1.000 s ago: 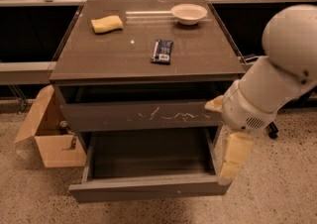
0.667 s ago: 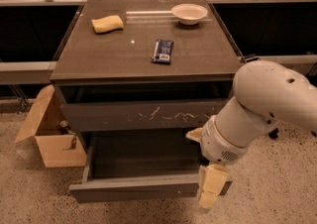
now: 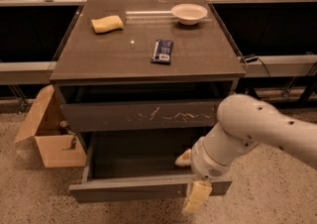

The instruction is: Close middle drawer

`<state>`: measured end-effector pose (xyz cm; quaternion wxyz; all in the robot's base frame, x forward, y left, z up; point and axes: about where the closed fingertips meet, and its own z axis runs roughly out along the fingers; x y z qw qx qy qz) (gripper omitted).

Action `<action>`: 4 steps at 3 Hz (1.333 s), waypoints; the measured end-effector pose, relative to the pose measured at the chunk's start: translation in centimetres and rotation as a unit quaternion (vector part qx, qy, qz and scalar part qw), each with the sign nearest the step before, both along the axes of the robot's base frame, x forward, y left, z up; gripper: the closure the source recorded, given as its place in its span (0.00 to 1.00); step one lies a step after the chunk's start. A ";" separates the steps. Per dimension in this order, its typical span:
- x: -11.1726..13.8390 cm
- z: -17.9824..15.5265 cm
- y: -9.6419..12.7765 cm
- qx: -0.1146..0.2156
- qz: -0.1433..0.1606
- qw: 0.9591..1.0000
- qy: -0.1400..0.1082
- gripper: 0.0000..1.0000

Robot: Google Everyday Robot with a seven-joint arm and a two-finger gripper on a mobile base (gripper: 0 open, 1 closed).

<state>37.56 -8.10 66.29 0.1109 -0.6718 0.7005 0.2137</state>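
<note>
The middle drawer [image 3: 124,190] is pulled far out at the bottom of the dark cabinet, and its plain front faces me. Its inside [image 3: 138,156] looks empty. Above it, the drawer with white scratches [image 3: 138,115] stands slightly out. My gripper [image 3: 191,180] is at the right part of the middle drawer's front edge. It is open: both pale fingers are in the air in front of and above the drawer. My white arm [image 3: 257,129] reaches in from the right.
On the cabinet top [image 3: 109,54] lie a yellow sponge [image 3: 107,24], a white bowl [image 3: 188,13] and a dark snack packet [image 3: 162,51]. An open cardboard box [image 3: 49,139] stands on the floor to the left of the cabinet. Railings run behind.
My arm has swung from the cabinet's right side down and left. The gripper is now in the air in front of and above the middle drawer's front edge. The drawer has not visibly moved.
</note>
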 end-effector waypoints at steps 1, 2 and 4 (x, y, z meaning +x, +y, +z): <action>0.7 -7.0 1.0 0.029 0.017 0.999 0.015 0.45; 1.3 -13.5 2.0 0.056 0.031 0.997 0.034 0.68; 2.6 -23.2 2.9 0.059 0.026 0.995 0.081 0.88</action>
